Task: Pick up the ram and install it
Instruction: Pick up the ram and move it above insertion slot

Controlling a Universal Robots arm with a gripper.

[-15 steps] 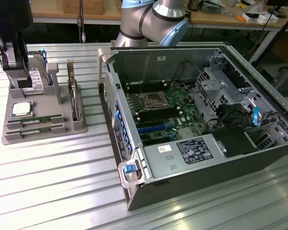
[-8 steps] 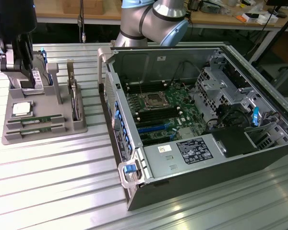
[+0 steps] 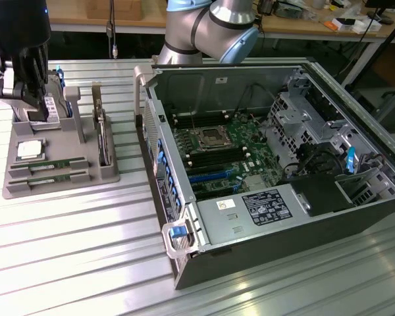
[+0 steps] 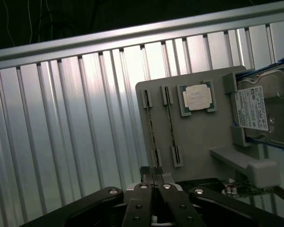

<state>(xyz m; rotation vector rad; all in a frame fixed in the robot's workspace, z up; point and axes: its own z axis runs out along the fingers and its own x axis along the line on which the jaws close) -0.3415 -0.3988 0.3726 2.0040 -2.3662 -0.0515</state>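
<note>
Two rams lie edge-up in slots of the grey holder tray (image 3: 59, 187): one ram (image 3: 45, 164) (image 4: 151, 132) and a second ram (image 3: 46, 178) (image 4: 170, 125) beside it. My gripper (image 3: 36, 112) (image 4: 154, 177) hangs above the tray's far end, at the exterior view's left. Its fingers are shut together with nothing between them. In the wrist view the fingertips line up with the end of the nearer ram, and there is a gap to the tray. The open computer case (image 3: 270, 164) with its motherboard (image 3: 217, 155) lies at the exterior view's right.
The tray also holds a square silver CPU (image 3: 29, 150) (image 4: 197, 98) and an upright hard drive (image 3: 52, 108) (image 4: 265, 109) with a white label. A narrow board (image 3: 103, 135) stands on edge at the tray's side. Everything rests on a ribbed metal table (image 3: 72, 250).
</note>
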